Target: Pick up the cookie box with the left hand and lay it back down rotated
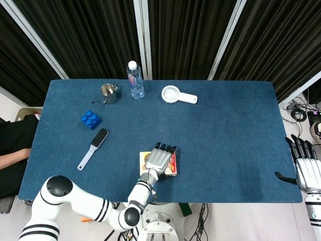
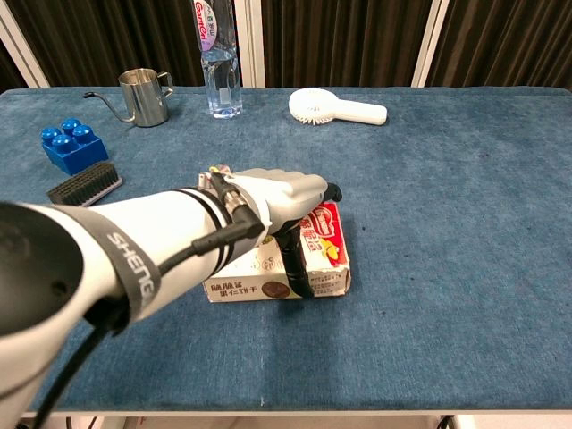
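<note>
Resting on the cookie box at frame bottom-center, left hand, fingers down its front side; can't tell if gripping. Right hand lower right, fingers released.

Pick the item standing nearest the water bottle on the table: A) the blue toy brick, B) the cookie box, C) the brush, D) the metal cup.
D: in the head view the metal cup stands just left of the water bottle, while the blue brick, the brush and the cookie box under the left hand all lie farther off.
</note>
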Tool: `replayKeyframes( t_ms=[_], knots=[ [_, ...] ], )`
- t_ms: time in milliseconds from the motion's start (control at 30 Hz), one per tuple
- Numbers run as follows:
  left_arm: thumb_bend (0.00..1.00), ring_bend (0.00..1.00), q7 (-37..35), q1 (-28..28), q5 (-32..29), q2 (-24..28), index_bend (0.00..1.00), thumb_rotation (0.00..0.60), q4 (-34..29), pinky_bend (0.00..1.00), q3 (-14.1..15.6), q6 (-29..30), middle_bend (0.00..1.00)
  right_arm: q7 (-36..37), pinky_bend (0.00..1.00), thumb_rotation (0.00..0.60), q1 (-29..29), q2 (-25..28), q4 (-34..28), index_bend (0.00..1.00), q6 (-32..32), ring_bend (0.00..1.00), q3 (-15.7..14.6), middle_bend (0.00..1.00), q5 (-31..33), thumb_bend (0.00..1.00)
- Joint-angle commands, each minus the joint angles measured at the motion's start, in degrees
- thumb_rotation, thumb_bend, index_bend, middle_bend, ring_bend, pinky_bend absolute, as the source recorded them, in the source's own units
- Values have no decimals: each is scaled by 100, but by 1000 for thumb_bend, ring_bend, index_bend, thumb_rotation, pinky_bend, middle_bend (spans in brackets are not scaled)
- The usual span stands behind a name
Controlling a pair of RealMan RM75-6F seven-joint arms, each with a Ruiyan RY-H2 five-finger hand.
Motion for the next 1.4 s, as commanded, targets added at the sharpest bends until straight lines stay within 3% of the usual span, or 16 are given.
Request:
replayKeyframes(
  t_ms=[33,233,367,533,667,900,1067,1200,1400],
  knots=[
    [1,179,55,-40,131,-90,171,600,39,0,36,93,214,-7,0,600,7,-5,-4,0,-7,0,-2,0,-6,129],
    [102,297,191,-88,392,-118,312,600,80,0,121,147,369,16,0,600,0,-11,8,0,-7,0,-9,0,2,129],
    [166,327,34,-13,589,33,327,600,-67,0,56,41,396,58,0,600,-15,-22,44,0,-4,0,-15,0,17,129],
    [199,331,-714,230,1176,524,327,600,-379,0,-162,-421,400,103,0,600,-20,-23,69,0,4,0,-16,0,11,129],
    [210,318,-1946,604,1949,905,327,600,-390,16,-355,-994,397,113,0,600,-23,-13,69,0,13,0,-13,0,10,129],
    [236,285,-5253,1440,4049,1072,327,593,467,75,-511,-1770,380,69,0,600,-15,7,14,0,-6,0,-13,0,17,129],
    [235,265,-7354,1777,5101,706,327,582,1481,83,-427,-1663,375,-6,0,600,-16,26,-76,0,0,0,-10,0,22,129],
    [209,236,-8726,1862,5685,303,327,540,2420,83,-282,-1501,355,-103,0,600,-23,46,-177,0,14,0,-14,0,22,129],
    [184,212,-9621,1830,6269,-262,327,516,3713,70,-51,-1102,333,-229,0,600,-49,89,-319,0,51,0,-4,0,53,129]
  ],
)
